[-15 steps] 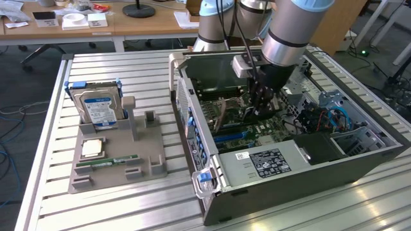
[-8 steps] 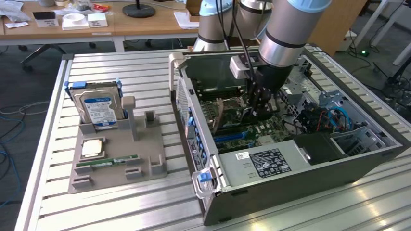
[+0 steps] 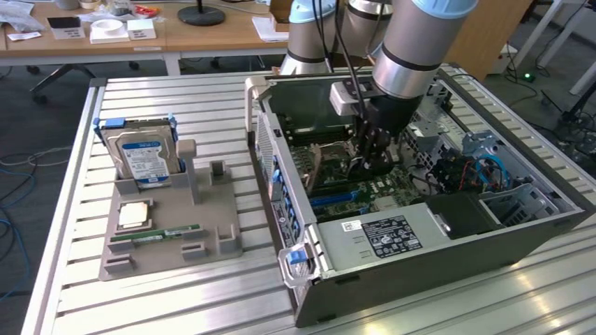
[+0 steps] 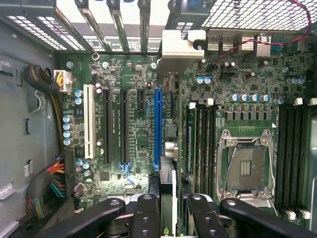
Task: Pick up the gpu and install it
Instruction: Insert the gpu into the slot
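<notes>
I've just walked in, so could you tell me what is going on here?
The robot arm reaches into the open computer case, its gripper shut on the gpu, held edge-on over the motherboard beside the long blue slot. I cannot tell whether the card is seated. The hard drive and RAM stick sit in the grey holder outside the case.

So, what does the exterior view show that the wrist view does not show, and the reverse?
From the exterior view: the grey plastic holder tray on the slatted metal table, carrying the silver blue-labelled hard drive and the narrow green RAM stick, plus the grey robot arm. From the wrist view: the empty silver processor socket, and the thin dark gpu card seen edge-on. Shared: the long blue expansion slot, the black pincer gripping that card, the green motherboard, the open grey computer case.
</notes>
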